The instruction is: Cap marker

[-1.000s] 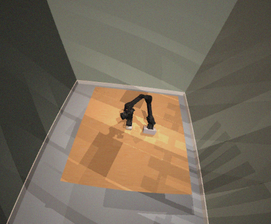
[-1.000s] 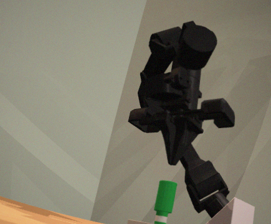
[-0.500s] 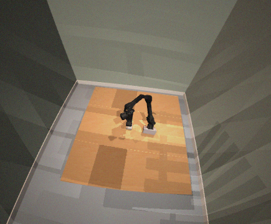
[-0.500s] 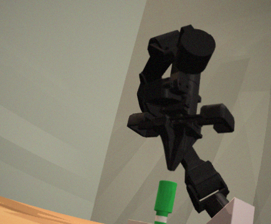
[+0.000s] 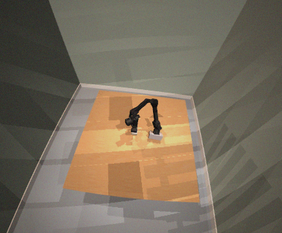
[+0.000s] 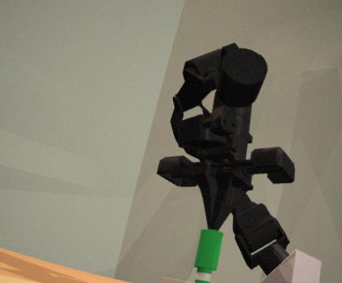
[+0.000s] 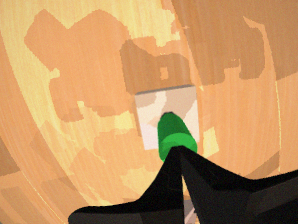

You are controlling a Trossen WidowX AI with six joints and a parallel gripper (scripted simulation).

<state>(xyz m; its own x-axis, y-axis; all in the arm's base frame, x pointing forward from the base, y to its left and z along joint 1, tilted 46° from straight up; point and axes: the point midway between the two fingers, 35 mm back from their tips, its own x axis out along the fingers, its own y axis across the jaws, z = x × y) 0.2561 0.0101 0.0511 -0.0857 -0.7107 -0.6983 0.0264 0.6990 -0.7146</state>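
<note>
The green cap (image 6: 209,250) (image 7: 178,141) sits upright on top of the marker. Below its wide lower rim, the exterior view shows a narrower green part and a white band of the marker (image 6: 203,276), then green again at the picture's edge. The white holder block (image 5: 134,133) (image 7: 146,122) is under the marker. My gripper (image 6: 214,228) (image 7: 177,151) is shut and empty. Its joined tips point down at the cap's top and appear to touch it. In the top view the gripper (image 5: 133,130) is a small dark shape over the holder.
The arm's pale base block (image 5: 155,136) (image 6: 307,267) stands beside the holder, to its right in the top view. The arm (image 5: 153,102) arches up from it and comes down over the holder. Angular shadows lie on the wooden table (image 5: 92,168).
</note>
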